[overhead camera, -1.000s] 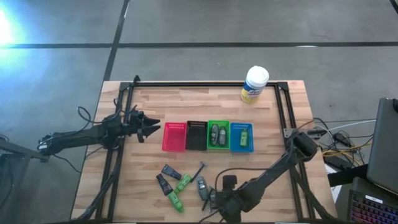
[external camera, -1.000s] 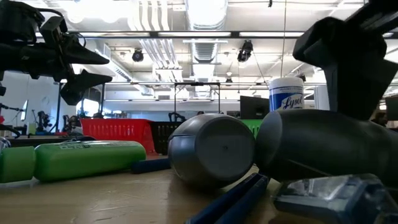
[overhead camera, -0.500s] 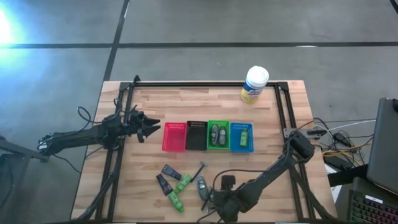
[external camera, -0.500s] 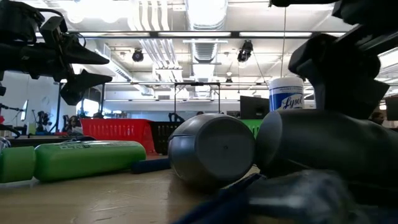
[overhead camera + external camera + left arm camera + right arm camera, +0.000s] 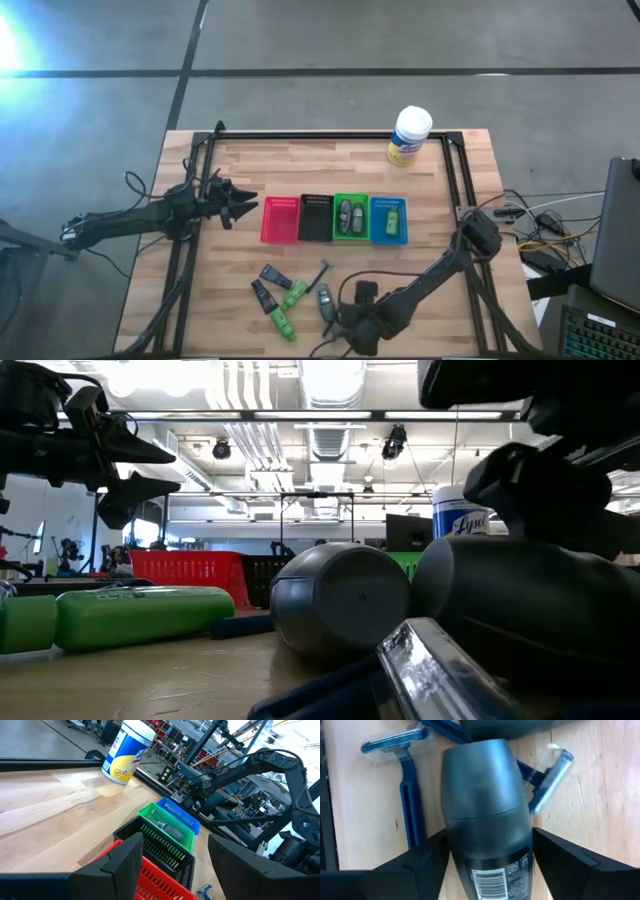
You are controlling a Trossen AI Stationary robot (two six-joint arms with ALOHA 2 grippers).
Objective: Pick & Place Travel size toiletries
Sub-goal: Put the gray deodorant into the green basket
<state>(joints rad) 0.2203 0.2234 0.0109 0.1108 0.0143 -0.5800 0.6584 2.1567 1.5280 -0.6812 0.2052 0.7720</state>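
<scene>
Near the table's near edge lie black tubes (image 5: 272,275), green tubes (image 5: 295,292), blue razors (image 5: 405,785) and a grey oval bottle (image 5: 325,300). My right gripper (image 5: 347,322) hangs low there, open. In its wrist view a second grey bottle (image 5: 485,815) lies on the wood between its two fingers and fills the gap. In the low view this bottle (image 5: 530,610) is under the gripper, beside the other grey bottle (image 5: 340,600) and a green tube (image 5: 140,615). My left gripper (image 5: 240,203) waits open, in the air left of the red bin (image 5: 281,219). My right gripper (image 5: 488,834) comes down from above with one finger (image 5: 427,862) on each long side of the lying grey bottle. I cannot tell whether they touch it. The bottle lies flat on the table.
A row of bins stands mid-table: red, black (image 5: 316,217), green (image 5: 351,217) with grey bottles in it, blue (image 5: 389,219) with a green tube. A white-and-yellow canister (image 5: 409,136) stands at the far edge. One razor's head (image 5: 430,670) sticks up close to the gripper.
My right gripper has crept slightly toward the table's left near the near edge. In the low view the razor head that lay flat in front of the grey bottle now stands tipped up and has moved leftward. The left arm has kept still.
</scene>
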